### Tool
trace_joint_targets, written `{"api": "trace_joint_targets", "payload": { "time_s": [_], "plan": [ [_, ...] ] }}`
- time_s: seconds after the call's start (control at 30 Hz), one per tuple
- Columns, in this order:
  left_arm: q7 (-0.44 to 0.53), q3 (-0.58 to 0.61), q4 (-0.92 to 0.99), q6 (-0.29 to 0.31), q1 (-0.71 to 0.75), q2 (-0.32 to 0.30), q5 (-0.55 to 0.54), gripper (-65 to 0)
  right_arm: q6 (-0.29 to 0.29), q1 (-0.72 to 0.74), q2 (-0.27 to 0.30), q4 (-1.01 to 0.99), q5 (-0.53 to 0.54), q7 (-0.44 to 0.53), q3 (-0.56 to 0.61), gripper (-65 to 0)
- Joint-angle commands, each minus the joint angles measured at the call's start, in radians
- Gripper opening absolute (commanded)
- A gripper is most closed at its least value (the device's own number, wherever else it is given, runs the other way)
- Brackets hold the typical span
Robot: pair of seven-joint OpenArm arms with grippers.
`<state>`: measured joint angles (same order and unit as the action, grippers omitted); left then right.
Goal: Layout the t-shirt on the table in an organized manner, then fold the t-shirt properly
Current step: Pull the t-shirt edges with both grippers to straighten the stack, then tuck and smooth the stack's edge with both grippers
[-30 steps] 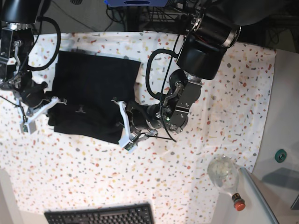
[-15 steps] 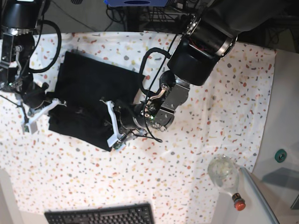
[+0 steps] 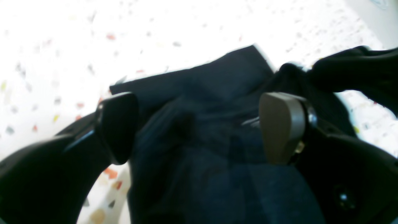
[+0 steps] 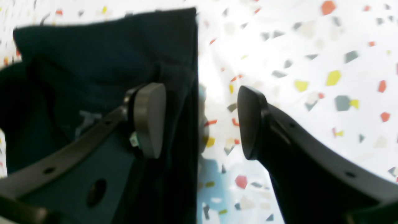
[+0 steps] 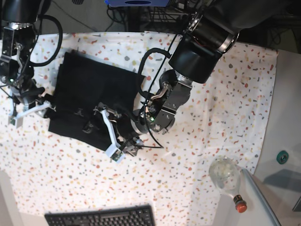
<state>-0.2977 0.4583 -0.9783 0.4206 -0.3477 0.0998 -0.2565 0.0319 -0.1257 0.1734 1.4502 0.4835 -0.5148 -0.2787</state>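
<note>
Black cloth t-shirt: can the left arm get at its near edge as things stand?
Probably yes. The left gripper already hangs over the black cloth t-shirt with jaws apart, dark cloth showing between them and nothing in between. The speckled white table around that edge looks free.

Light is bright and even in the base view, falling from above; the table [image 5: 202, 179] reads cleanly, its flecks crisp. The t-shirt [image 5: 94, 89] is so dark that its folds barely register. Shadows under the arms are short and soft. The bottle [image 5: 225, 175] near the lower right edge throws small glints.

Both wrist views are soft throughout. In the left wrist view the table [image 3: 77, 37] is blown out to white, its flecks washed pale. In the right wrist view the near flecks smear, and a bluish shadow lies beside the t-shirt [image 4: 93, 49].
</note>
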Motion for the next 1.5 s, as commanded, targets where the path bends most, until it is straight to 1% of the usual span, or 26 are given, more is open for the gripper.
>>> {"api": "trace_joint_targets", "payload": {
  "time_s": [0.0,0.13,0.17,0.2,0.27,0.3,0.33,0.37,0.4,0.43,0.47,0.5,0.53,0.57,0.6,0.63,0.67,0.73,0.8,0.87,0.97,1.03,1.13,1.2,1.33,1.47],
  "plan": [
    [0.028,-0.008,-0.064,0.007,-0.011,0.015,-0.014,-6.9,0.007,-0.012,0.012,0.048,0.007,0.048,-0.027,-30.3],
    [0.019,-0.134,-0.23,0.007,0.082,0.008,-0.008,-6.9,0.009,-0.096,0.008,0.166,0.007,0.124,-0.046,-30.3],
    [-0.008,-0.165,-0.284,0.007,0.115,0.005,-0.007,-6.9,0.007,-0.121,0.012,0.203,0.007,0.134,-0.044,-30.2],
    [-0.053,-0.194,-0.344,0.007,0.151,-0.015,-0.007,-7.1,0.0,-0.144,0.015,0.234,0.007,0.135,-0.043,-30.0],
    [-0.145,-0.218,-0.462,0.007,0.236,-0.067,-0.008,-7.2,-0.042,-0.17,0.015,0.278,0.007,0.132,-0.041,-30.0],
    [-0.171,-0.223,-0.495,0.007,0.276,-0.088,-0.007,-7.4,-0.073,-0.171,0.015,0.283,0.007,0.13,-0.04,-30.2],
    [-0.18,-0.224,-0.525,0.007,0.312,-0.114,-0.007,-7.9,-0.109,-0.171,0.015,0.28,0.007,0.13,-0.038,-30.2],
    [-0.182,-0.226,-0.541,0.007,0.352,-0.145,-0.007,-10.2,-0.143,-0.171,0.013,0.274,0.007,0.13,-0.029,-30.3],
    [-0.18,-0.226,-0.549,0.007,0.388,-0.186,-0.008,-15.5,-0.174,-0.167,0.013,0.261,0.007,0.13,-0.018,-30.5],
    [-0.18,-0.226,-0.548,0.007,0.411,-0.22,-0.013,-22.9,-0.191,-0.167,0.013,0.252,0.007,0.13,-0.006,-30.6],
    [-0.18,-0.226,-0.541,0.007,0.428,-0.242,-0.013,-31.4,-0.197,-0.167,0.013,0.245,0.007,0.13,0.008,-32.6],
    [-0.18,-0.226,-0.531,0.007,0.441,-0.251,-0.013,-40.5,-0.197,-0.167,0.013,0.24,0.007,0.13,0.022,-36.0],
    [-0.18,-0.226,-0.517,0.007,0.448,-0.254,-0.013,-51.0,-0.198,-0.17,0.012,0.24,0.007,0.13,0.042,-41.4],
    [-0.18,-0.226,-0.505,0.007,0.448,-0.252,-0.007,-59.9,-0.201,-0.173,0.01,0.24,0.007,0.13,0.062,-46.7],
    [-0.179,-0.226,-0.489,0.007,0.448,-0.249,-0.007,-65.0,-0.204,-0.182,0.01,0.24,0.007,0.13,0.085,-53.1],
    [-0.169,-0.224,-0.468,0.007,0.444,-0.245,-0.007,-65.0,-0.209,-0.196,0.01,0.24,0.007,0.13,0.111,-60.3],
    [-0.146,-0.224,-0.445,0.007,0.442,-0.232,-0.007,-65.0,-0.209,-0.203,0.01,0.24,0.007,0.13,0.137,-65.0],
    [-0.084,-0.22,-0.388,0.007,0.441,-0.206,-0.005,-65.0,-0.209,-0.208,0.01,0.232,0.007,0.13,0.174,-65.0],
    [-0.047,-0.201,-0.337,0.007,0.421,-0.185,-0.004,-65.0,-0.209,-0.2,0.008,0.174,0.007,0.137,0.19,-65.0],
    [-0.041,-0.163,-0.288,0.007,0.407,-0.168,0.006,-65.0,-0.209,-0.182,0.008,0.102,0.007,0.138,0.187,-65.0],
    [-0.039,-0.114,-0.227,0.007,0.399,-0.14,0.075,-65.0,-0.217,-0.162,0.013,0.021,0.007,0.14,0.187,-65.0],
    [-0.039,-0.095,-0.198,0.007,0.404,-0.117,0.131,-65.0,-0.252,-0.156,0.013,0.005,0.007,0.14,0.187,-65.0],
    [-0.042,-0.083,-0.195,0.007,0.421,-0.096,0.168,-65.0,-0.297,-0.165,0.013,0.019,0.007,0.14,0.187,-65.0],
    [-0.044,-0.085,-0.198,0.007,0.448,-0.094,0.173,-65.0,-0.3,-0.19,0.01,0.053,0.007,0.14,0.19,-65.0],
    [-0.047,-0.095,-0.268,0.007,0.52,-0.11,0.179,-65.0,-0.3,-0.245,0.008,0.131,0.007,0.14,0.189,-65.0],
    [-0.047,-0.099,-0.367,0.007,0.583,-0.17,0.171,-65.0,-0.3,-0.291,0.015,0.182,0.007,0.14,0.186,-65.0]
  ]
}}
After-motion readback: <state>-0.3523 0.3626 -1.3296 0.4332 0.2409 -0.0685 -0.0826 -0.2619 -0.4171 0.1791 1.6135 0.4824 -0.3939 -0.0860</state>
